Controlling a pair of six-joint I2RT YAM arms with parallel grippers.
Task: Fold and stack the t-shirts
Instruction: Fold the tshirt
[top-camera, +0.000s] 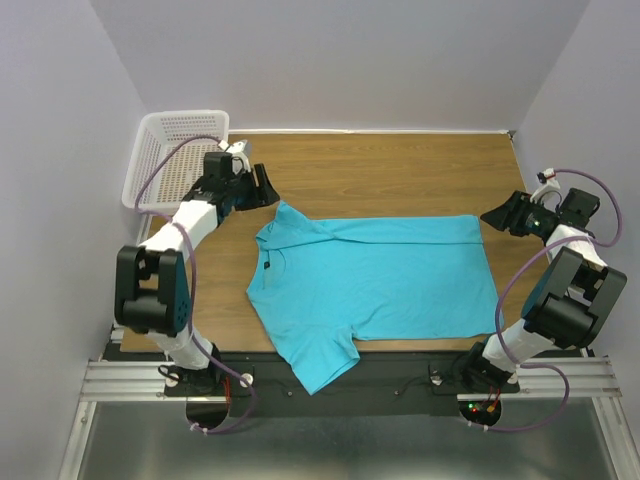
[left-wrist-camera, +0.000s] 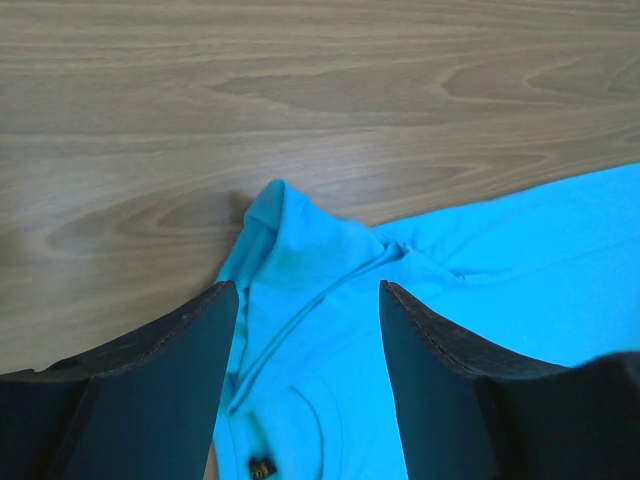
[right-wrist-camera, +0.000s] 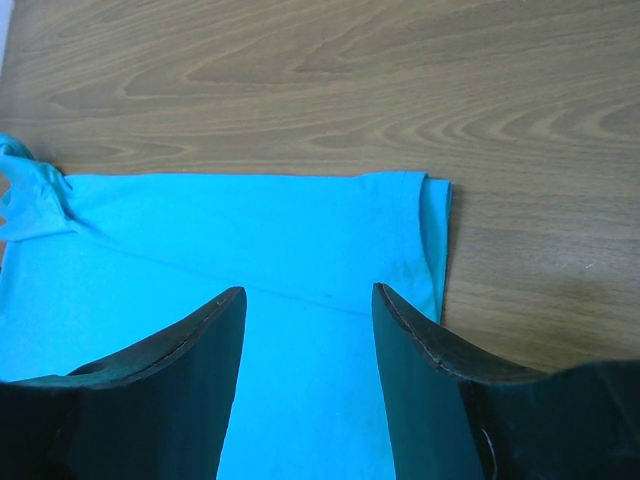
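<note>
The turquoise t-shirt (top-camera: 380, 275) lies flat on the wooden table, neck to the left, far edge folded over, one sleeve hanging off the near edge. My left gripper (top-camera: 262, 187) is open and empty, just beyond the shirt's far left shoulder; its wrist view shows the shirt (left-wrist-camera: 480, 270), the bunched shoulder and the dark neck label (left-wrist-camera: 262, 465) between its open fingers (left-wrist-camera: 200, 340). My right gripper (top-camera: 497, 217) is open and empty, just off the shirt's far right corner; its wrist view shows the folded hem corner (right-wrist-camera: 425, 230) of the shirt.
A white mesh basket (top-camera: 172, 150) stands at the far left of the table, behind the left arm. Bare wooden table (top-camera: 400, 170) shows beyond the shirt. Black rails and the arm bases run along the near edge.
</note>
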